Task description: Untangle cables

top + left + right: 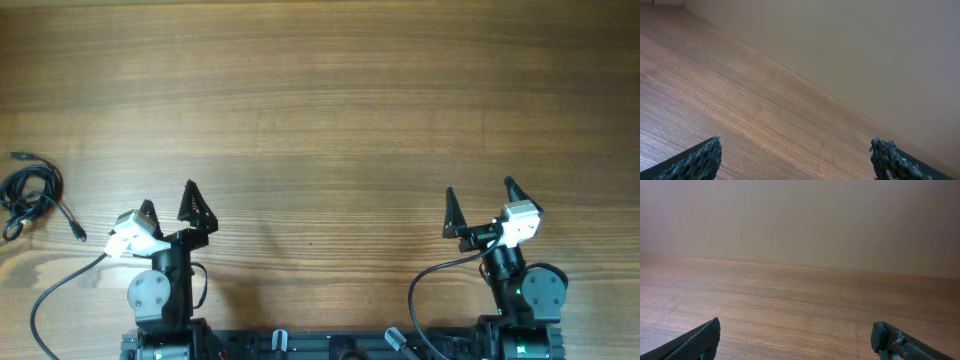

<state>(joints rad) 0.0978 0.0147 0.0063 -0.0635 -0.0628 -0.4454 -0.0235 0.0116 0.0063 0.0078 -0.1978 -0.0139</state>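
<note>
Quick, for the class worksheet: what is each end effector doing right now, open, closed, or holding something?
Left end effector: open, holding nothing.
Right end effector: open, holding nothing.

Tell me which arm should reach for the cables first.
Left, most likely. The cables lie at the left edge of the table, near the left end effector; the right end effector sits at the opposite side. Both stand open and empty.

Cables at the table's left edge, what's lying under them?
Only the wooden table shows beneath the cables, through their loops. Where the strands overlap, the wood is covered.
</note>
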